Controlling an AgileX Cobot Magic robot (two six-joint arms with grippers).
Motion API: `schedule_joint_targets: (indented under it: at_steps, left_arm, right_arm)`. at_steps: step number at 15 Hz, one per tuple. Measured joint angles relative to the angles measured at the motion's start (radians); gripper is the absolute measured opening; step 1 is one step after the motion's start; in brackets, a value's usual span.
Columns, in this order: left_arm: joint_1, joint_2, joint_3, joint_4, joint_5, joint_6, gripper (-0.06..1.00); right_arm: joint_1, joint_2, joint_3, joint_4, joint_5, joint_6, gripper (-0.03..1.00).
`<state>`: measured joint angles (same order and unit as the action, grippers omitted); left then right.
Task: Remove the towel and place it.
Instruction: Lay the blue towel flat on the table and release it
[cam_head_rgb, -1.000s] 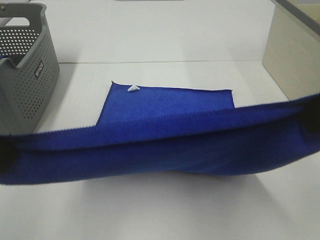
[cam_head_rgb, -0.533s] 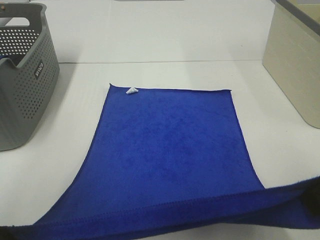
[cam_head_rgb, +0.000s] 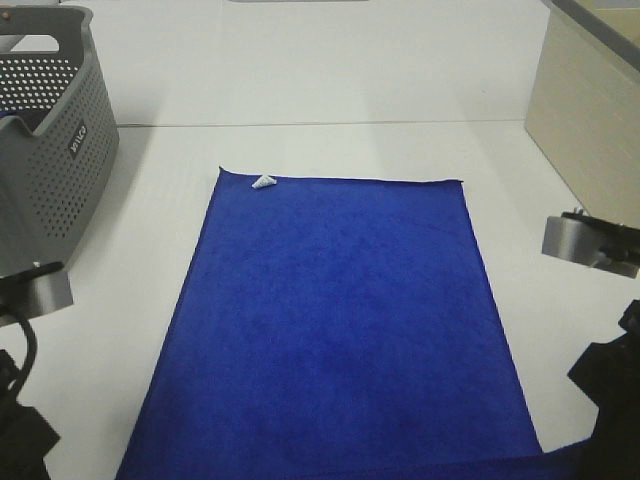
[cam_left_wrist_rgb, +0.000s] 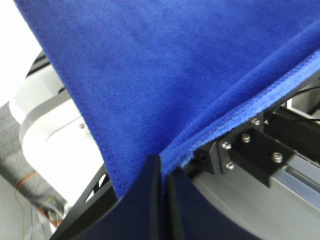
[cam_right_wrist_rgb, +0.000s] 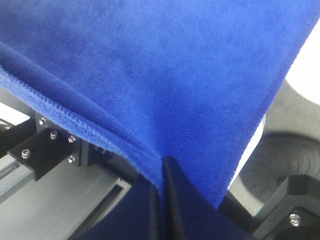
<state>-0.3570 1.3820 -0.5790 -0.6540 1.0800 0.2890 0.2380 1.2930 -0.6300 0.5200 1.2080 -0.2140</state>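
Observation:
The royal-blue towel (cam_head_rgb: 340, 320) lies with its far part flat on the white table, its small white tag (cam_head_rgb: 263, 181) at the far left corner. Its near edge runs off the bottom of the exterior view. My left gripper (cam_left_wrist_rgb: 161, 172) is shut on a near corner of the towel (cam_left_wrist_rgb: 165, 65). The cloth is pinched between its black fingers (cam_left_wrist_rgb: 147, 200). My right gripper (cam_right_wrist_rgb: 163, 175) is shut on the other near corner of the towel (cam_right_wrist_rgb: 165, 65). In the exterior view only parts of the left arm (cam_head_rgb: 25, 420) and right arm (cam_head_rgb: 605, 390) show at the bottom corners. The left fingertips are out of that frame.
A grey perforated basket (cam_head_rgb: 50, 150) stands at the far left of the table. A beige box (cam_head_rgb: 585, 110) stands at the far right. White tabletop (cam_head_rgb: 330, 80) lies beyond the towel.
The towel's near edge, held up taut across the view before, has come down and toward the front. More of the cloth now lies flat, and both arms show at the bottom corners.

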Motion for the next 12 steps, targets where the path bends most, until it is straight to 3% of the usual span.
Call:
schedule_joint_targets:
  at_steps: [8,12]
  left_arm:
    - [-0.003,0.266,-0.071,0.022,-0.042,0.055,0.0]
    - [-0.114,0.369,-0.175,0.103,-0.045,0.048,0.0]
  right_arm:
    - [-0.007,0.344,-0.001,0.007,-0.062,-0.1,0.02]
    - [-0.01,0.408,0.0,-0.012,-0.093,-0.139,0.02]
